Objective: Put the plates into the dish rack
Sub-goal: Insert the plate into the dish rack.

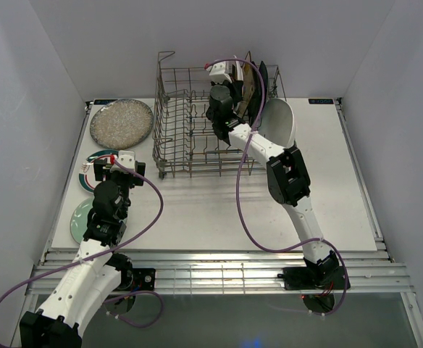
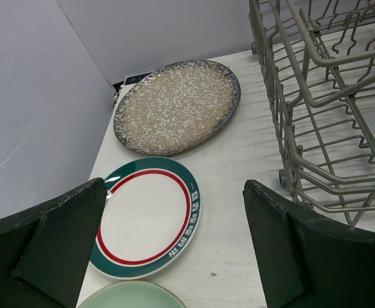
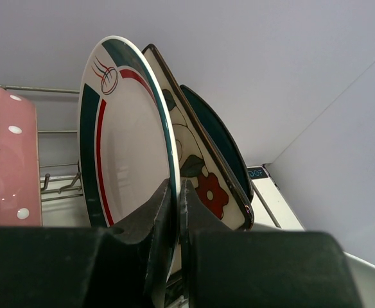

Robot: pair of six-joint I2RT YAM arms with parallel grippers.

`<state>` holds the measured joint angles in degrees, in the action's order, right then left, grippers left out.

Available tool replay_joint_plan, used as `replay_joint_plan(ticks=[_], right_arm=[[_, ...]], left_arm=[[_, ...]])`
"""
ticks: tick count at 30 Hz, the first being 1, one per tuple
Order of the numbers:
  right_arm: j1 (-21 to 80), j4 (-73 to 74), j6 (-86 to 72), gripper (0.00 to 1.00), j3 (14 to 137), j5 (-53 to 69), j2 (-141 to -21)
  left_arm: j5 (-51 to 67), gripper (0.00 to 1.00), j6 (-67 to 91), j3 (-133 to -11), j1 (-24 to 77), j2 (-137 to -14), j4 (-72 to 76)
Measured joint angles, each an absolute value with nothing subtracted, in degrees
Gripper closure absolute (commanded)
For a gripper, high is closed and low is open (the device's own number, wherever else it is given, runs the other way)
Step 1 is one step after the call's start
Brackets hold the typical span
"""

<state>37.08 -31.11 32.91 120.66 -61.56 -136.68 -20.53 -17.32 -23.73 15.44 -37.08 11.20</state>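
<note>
dish rack [image 1: 197,123]: grey wire basket with upright tines, standing at the far middle of the white table [image 1: 211,210]. plates on edge at its right end: teal-and-red rimmed plate [image 3: 120,135], upright; just behind it a cream flowered plate [image 3: 203,179], leaning; behind that a dark teal plate [image 3: 216,138]; to the other side, apart, a pink dotted plate [image 3: 11,160]. white oval plate [image 1: 280,123]: tilted at the rack's right end; whether it sits inside or leans against the outside cannot be told. right gripper [image 3: 178,192]: reaching into the rack, fingers pressed together on the lower rim of the teal-and-red rimmed plate, pinching it. plates lying flat on the table left of the rack, in a row from far to near: speckled round plate [image 2: 178,106], teal-banded plate [image 2: 149,218] with a red ring, pale green plate [image 2: 133,296], only partly seen. left gripper [image 2: 173,192]: above the teal-banded plate, fingers spread wide, holding nothing.
</note>
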Motion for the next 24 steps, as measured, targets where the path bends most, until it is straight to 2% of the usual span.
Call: replay_joint_plan(ticks=[9, 15, 24], right_arm=[[37.1, -31.0, 31.7, 0.92, 120.7, -61.8, -136.8], [37.2, -31.4, 31.4, 0.89, 120.2, -61.8, -137.0], [37.7, -31.9, 30.5, 0.74, 118.2, -61.3, -137.1]], left_arm=[[-20.6, 0.02, -17.3, -23.7, 15.4, -37.1, 11.2], [-20.6, 0.02, -17.3, -23.7, 15.4, -37.1, 11.2], [-20.6, 0.02, -17.3, -23.7, 15.4, -37.0, 11.2]])
